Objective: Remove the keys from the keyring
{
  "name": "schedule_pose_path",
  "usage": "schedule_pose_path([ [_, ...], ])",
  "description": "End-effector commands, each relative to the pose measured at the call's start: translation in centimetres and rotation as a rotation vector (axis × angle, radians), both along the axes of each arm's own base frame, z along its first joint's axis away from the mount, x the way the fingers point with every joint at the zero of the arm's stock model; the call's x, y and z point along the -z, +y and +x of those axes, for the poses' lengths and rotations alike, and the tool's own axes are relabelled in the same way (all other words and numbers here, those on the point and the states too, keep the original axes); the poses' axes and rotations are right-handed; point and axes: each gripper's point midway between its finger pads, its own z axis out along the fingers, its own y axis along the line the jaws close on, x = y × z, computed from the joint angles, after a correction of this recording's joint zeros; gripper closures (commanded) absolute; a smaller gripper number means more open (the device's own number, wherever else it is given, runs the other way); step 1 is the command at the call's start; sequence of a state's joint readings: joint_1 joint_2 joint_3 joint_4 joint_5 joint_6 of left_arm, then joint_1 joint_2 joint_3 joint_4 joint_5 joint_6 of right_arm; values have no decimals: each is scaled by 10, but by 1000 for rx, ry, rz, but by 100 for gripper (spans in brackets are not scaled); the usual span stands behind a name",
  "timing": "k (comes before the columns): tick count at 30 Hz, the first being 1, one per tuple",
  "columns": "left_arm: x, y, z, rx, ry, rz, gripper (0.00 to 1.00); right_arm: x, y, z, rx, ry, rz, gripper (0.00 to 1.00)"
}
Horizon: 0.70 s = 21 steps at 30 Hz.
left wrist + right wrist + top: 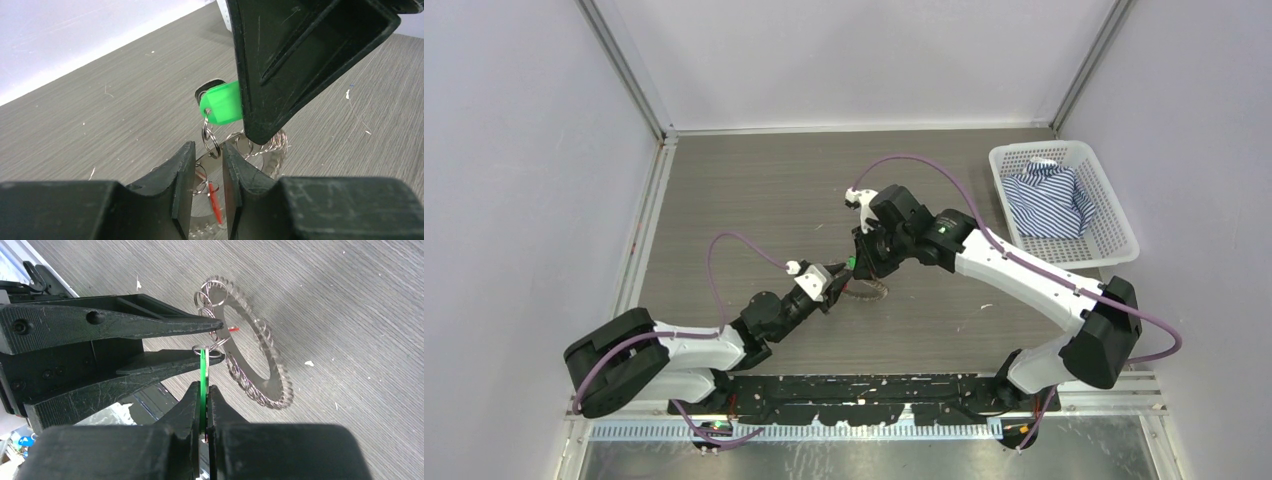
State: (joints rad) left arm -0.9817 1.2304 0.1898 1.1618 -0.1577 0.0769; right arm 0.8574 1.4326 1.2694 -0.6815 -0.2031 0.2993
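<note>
The big flat metal keyring hangs in the air at the grippers, with many small wire split rings along its outer rim. A green-headed key [222,102] is lifted above the keyring, and my right gripper [205,390] is shut on its head. A small split ring [211,137] hangs from that key down towards the keyring. My left gripper [207,150] is open, and this small ring sits in the gap between its fingertips [212,325]. In the top view the left gripper [836,283] and the right gripper [861,265] meet over the keyring [869,291].
A white basket [1024,150] holding a blue striped cloth [1049,200] stands at the back right of the table. A small red piece [215,202] shows inside the keyring. Grey walls close in the table on three sides.
</note>
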Motion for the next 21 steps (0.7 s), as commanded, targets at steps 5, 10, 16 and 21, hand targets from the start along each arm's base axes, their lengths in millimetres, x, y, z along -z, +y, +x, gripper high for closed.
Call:
schedule_pose_path([
  [5,0,7,1,-33,17,-5,75,-33,19,6,-5,-68,146,99],
  [10,0,6,0,-28,15,-6,79,-35,18,6,-7,-71,149,99],
  [16,0,4,0,-18,-15,18,84,-36,18,5,3,-60,153,99],
  [21,2,1,0,-17,-38,41,85,-32,17,4,16,-46,147,99],
])
